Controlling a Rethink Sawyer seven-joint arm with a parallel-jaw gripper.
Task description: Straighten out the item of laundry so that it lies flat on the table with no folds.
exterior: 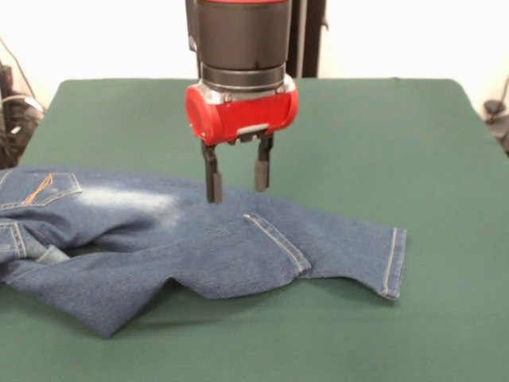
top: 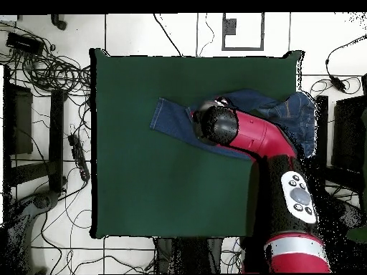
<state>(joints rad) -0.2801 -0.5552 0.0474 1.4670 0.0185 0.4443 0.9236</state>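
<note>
- One pair of small blue denim jeans lies across the table, in the front view running from the left edge, where the waist and an orange-stitched back pocket sit, out to a hemmed leg end right of centre.
- Two legs overlap instead of lying side by side: one cuff rests diagonally on top of the other leg, and a loose fold bulges at the near edge, so the garment is not yet flat.
- Denim here looks stiff enough to hold ridges; pale faded patches mark the seat, and light stitching lines the hems and seams.
- Seen from overhead, the jeans lie toward the table's right half, the waist end spilling to or past the right edge beside the arm; much of the middle is hidden under the arm.
- Above the crossing of the legs hangs the gripper, its two dark fingers parted with clear space between them and nothing held; the tips are well above the cloth, not touching it.
- That placement suits, in my judgement, a pinch on the overlying leg so it can be drawn clear.
- Dark green felt-like covering on the table looks matte and likely grips the denim a little during dragging.
</note>
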